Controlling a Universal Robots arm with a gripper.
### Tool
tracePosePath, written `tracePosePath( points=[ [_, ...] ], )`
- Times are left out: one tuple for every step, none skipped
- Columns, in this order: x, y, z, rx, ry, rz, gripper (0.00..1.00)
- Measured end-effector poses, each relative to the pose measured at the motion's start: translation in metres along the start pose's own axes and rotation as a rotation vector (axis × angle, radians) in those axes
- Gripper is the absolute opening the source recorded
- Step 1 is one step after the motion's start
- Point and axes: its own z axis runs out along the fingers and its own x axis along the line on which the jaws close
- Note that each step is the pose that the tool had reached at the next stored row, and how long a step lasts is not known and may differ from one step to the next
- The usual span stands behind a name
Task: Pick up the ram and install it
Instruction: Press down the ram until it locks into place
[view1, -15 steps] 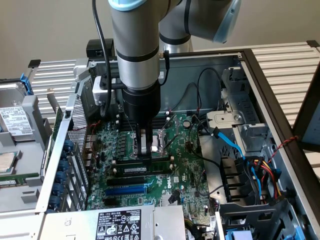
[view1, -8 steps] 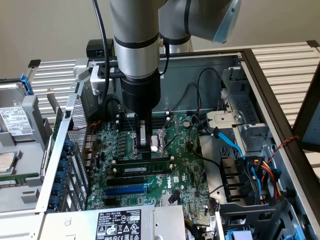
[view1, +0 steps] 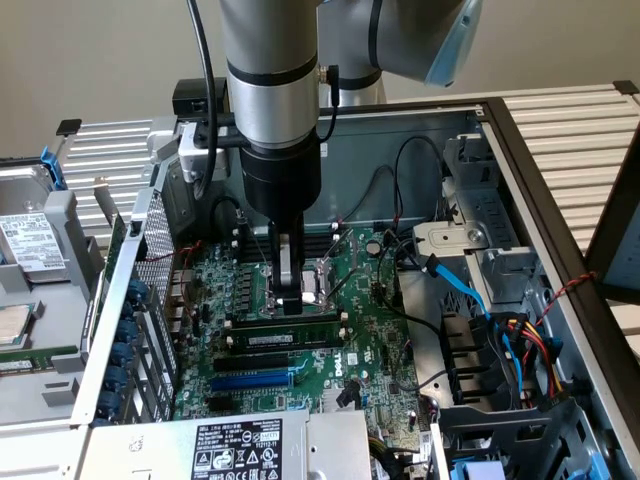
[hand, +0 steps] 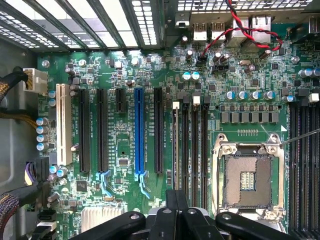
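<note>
One robot arm (view1: 270, 90) is counted over one open computer case (view1: 520, 140), with one gripper (view1: 290, 296) at its end. On the single motherboard (hand: 125, 150), one empty CPU socket (hand: 247, 180) is seen, one blue expansion slot (hand: 139, 132), one white slot (hand: 62, 125), and one ram (view1: 290, 338) stick. One power supply label (view1: 237, 450) is counted.

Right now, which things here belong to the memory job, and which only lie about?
Job: long thin green memory stick with white label; shut black fingers above it.
Lying about: blue plastic expansion slot; empty metal processor socket; grey hard drive.
</note>
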Motion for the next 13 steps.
tracePosePath(
  points=[
    [0.0, 0.0, 0.0, 0.0, 0.0, 0.0, 0.11],
    [0.0, 0.0, 0.0, 0.0, 0.0001, 0.0, 0.11],
    [0.0, 0.0, 0.0, 0.0, 0.0, 0.0, 0.11],
    [0.0, 0.0, 0.0, 0.0, 0.0, 0.0, 0.11],
    [0.0, 0.0, 0.0, 0.0, 0.0, 0.0, 0.11],
    [0.0, 0.0, 0.0, 0.0, 0.0, 0.0, 0.11],
    [0.0, 0.0, 0.0, 0.0, 0.0, 0.0, 0.11],
    [0.0, 0.0, 0.0, 0.0, 0.0, 0.0, 0.11],
    [0.0, 0.0, 0.0, 0.0, 0.0, 0.0, 0.11],
    [0.0, 0.0, 0.0, 0.0, 0.0, 0.0, 0.11],
    [0.0, 0.0, 0.0, -0.0002, 0.0001, 0.005, 0.11],
    [0.0, 0.0, -0.0001, -0.0007, 0.0004, 0.017, 0.11],
    [0.0, 0.0001, -0.0001, -0.0012, 0.0006, 0.031, 0.11]
  ],
)
